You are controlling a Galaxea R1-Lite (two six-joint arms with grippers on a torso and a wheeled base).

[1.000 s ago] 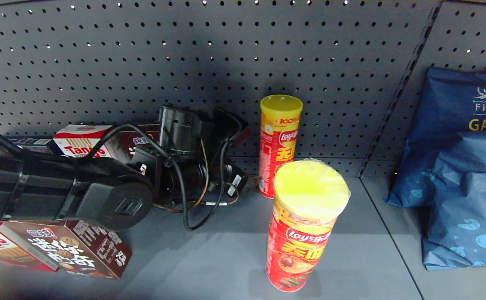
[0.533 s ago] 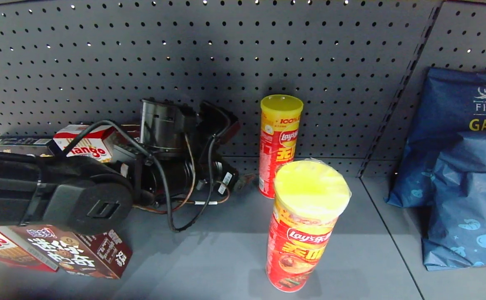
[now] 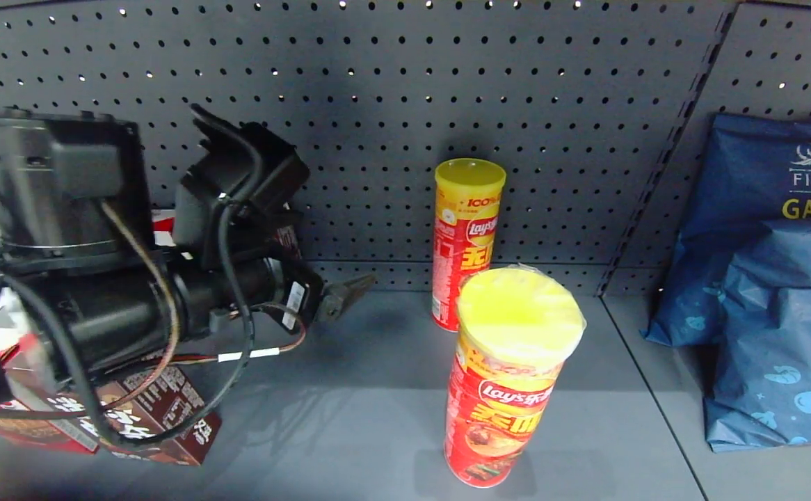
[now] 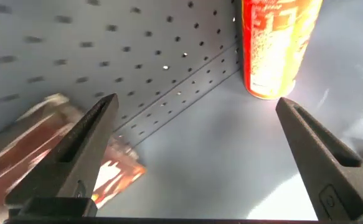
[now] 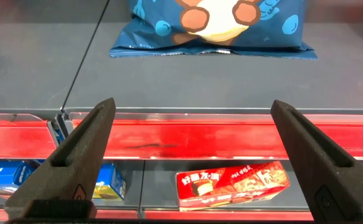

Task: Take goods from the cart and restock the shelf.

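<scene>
1. Our left tool (image 3: 350, 289) hung low over the shelf (image 3: 378, 431), fingers spread wide with nothing between them. It sat between the brown box (image 3: 183, 407) and the rear chip can (image 3: 468, 243).
2. We judged that a sideways swing could clip that tall, narrow can. If it toppled, it could take down the front chip can (image 3: 510, 376) standing near it.
3. The wrist cable (image 3: 249, 354) drooped in a loop over the brown box. It might snag a corner and drag the box off the shelf's front edge.
4. Our right tool (image 5: 193, 106) was likewise spread and empty, and faced the same shelf's red rail (image 5: 187, 146) with a blue bag (image 5: 218, 25) beyond. A careless lift could catch that rail.
5. Neither tool carried goods, so everything stocked stood on the shelves.
</scene>
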